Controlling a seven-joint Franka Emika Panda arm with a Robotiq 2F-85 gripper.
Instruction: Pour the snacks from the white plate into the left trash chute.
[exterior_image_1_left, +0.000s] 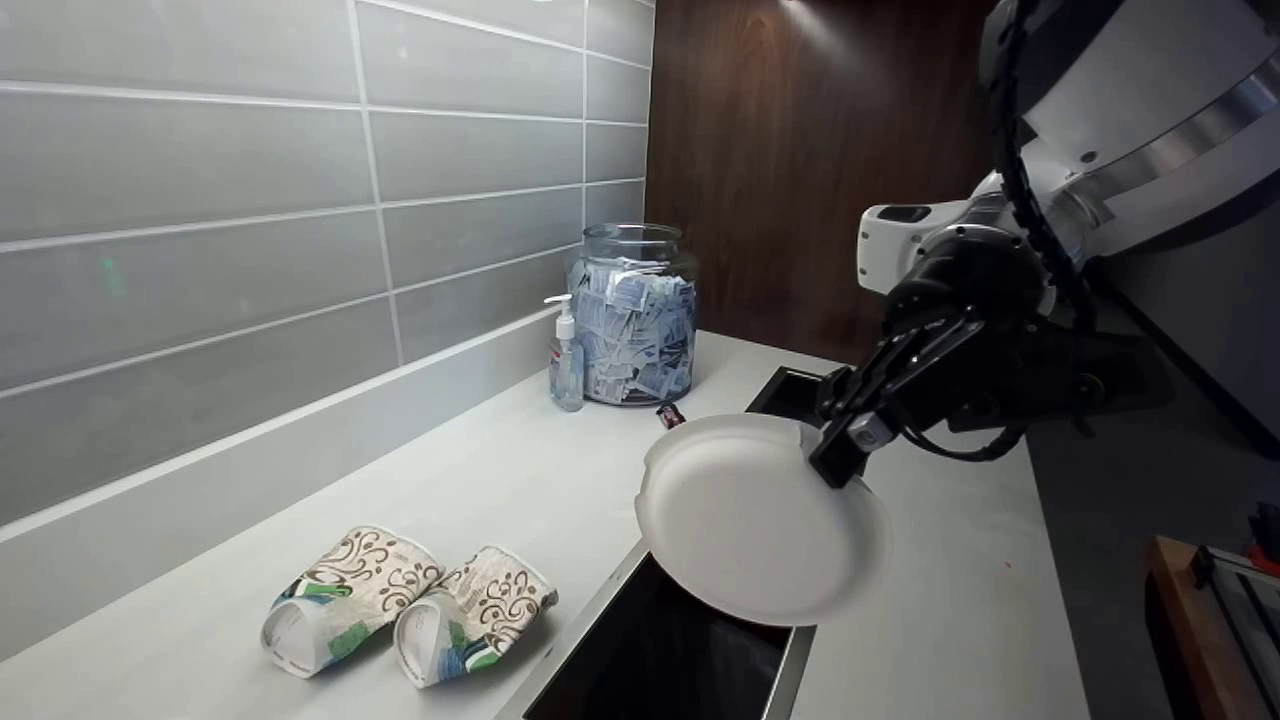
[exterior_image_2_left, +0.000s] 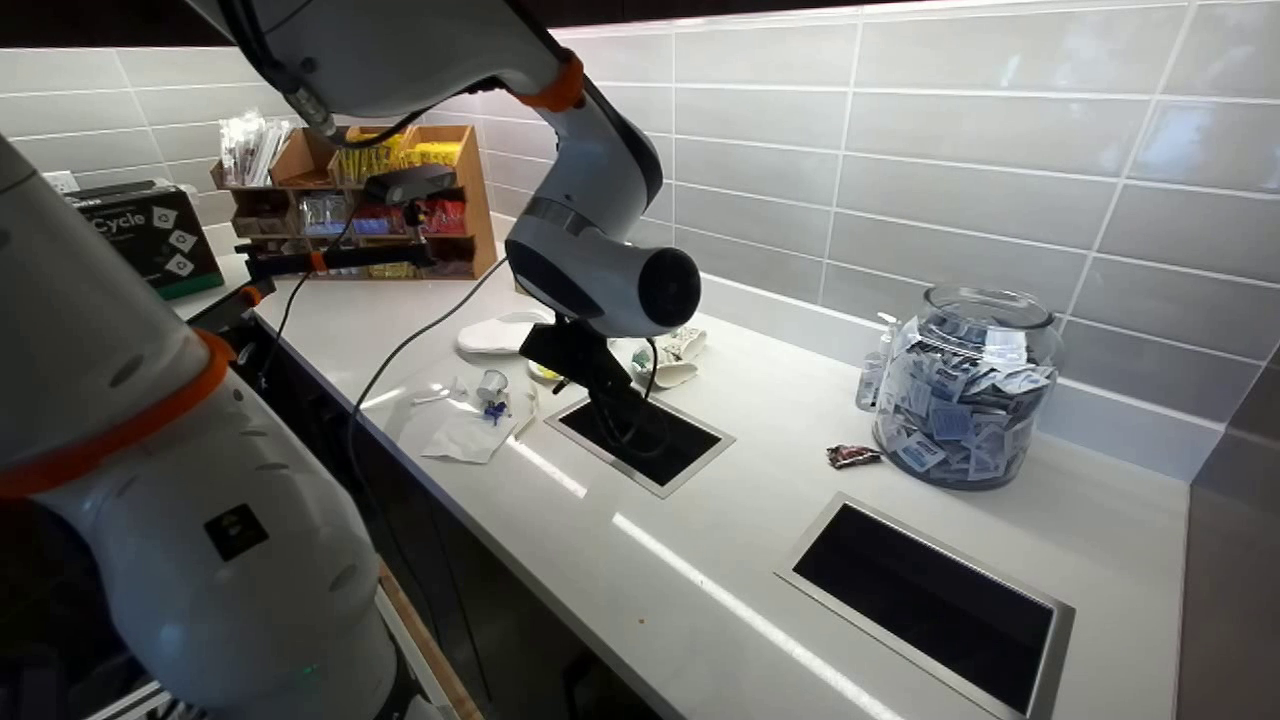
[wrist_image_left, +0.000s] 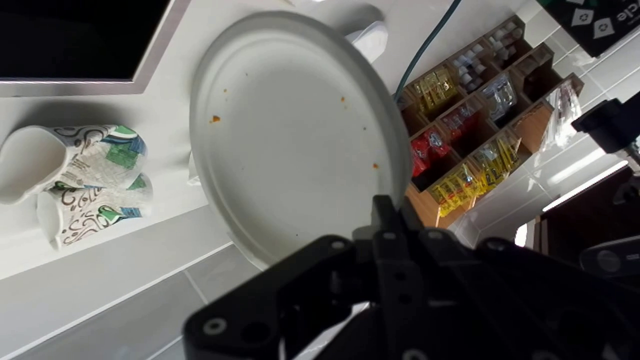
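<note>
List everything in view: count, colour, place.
Counter: one, white, along grey tiled wall.
Glass jar: one, clear, by wall.
Sachets: many, blue-white, inside jar.
Wood panel: one, brown, counter's jar end.
Pump bottle: one, clear, beside jar.
Wrapper: one, dark red, near jar.
Organiser: one, brown, counter's opposite end.
Box: one, black, beside organiser.
Left trash chute: one, black, in counter.
Other chute: one, black, nearer jar.
Paper cups: two, white with brown swirls, beside left trash chute.
Loose items: several, mostly white, on counter; details unclear.
Plate: one, white, tilted, near left trash chute.
Snack crumbs: a few, orange, on plate.
Arm: one, white, over counter.
Gripper: one, black, shut on plate's rim.
</note>
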